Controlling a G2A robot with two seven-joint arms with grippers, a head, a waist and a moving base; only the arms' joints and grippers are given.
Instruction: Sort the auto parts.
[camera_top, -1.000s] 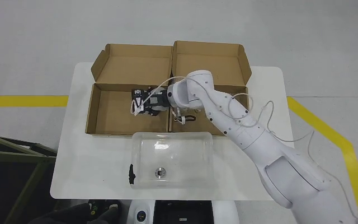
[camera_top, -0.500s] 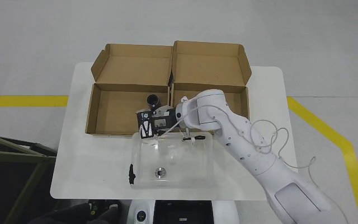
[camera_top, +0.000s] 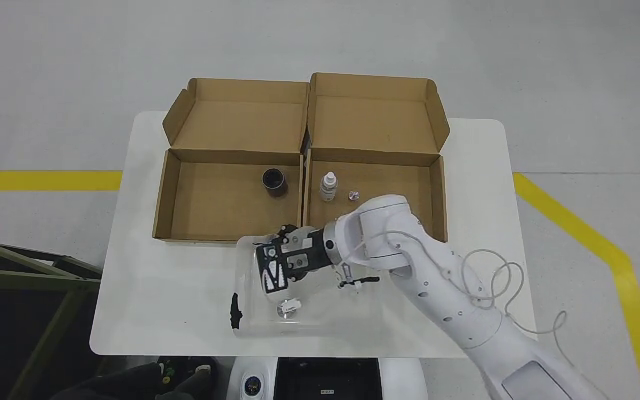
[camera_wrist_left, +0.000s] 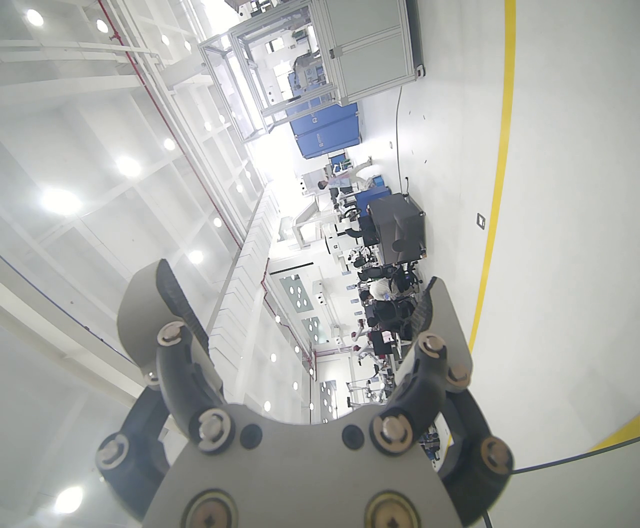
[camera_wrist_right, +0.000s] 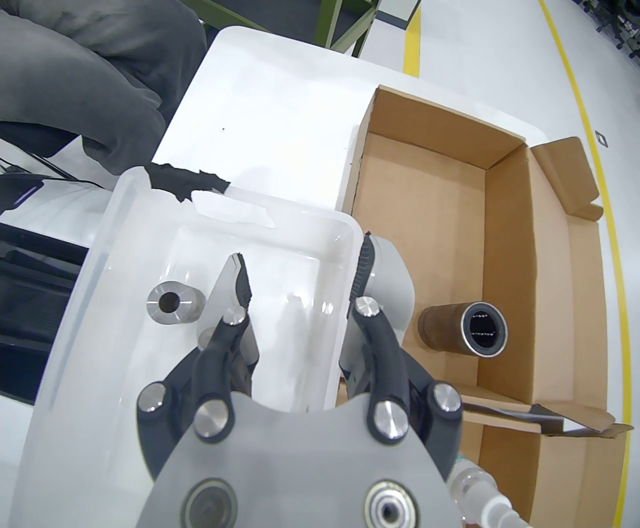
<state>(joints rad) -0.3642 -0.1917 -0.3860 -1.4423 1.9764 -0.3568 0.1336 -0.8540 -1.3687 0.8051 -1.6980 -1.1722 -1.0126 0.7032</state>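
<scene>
Right jaws (spread, empty) over clear bin (camera_wrist_right: 85, 325), beside steel bushing (camera_wrist_right: 175, 302)

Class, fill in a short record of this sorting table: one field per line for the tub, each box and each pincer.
Tub: clear plastic, holds one silver metal sleeve
Left box: cardboard, holds one dark cylinder
Right box: cardboard, holds a white bottle and a small silvery part
Right pincer: open, empty, over the tub
Left pincer: open, empty, facing the room
</scene>
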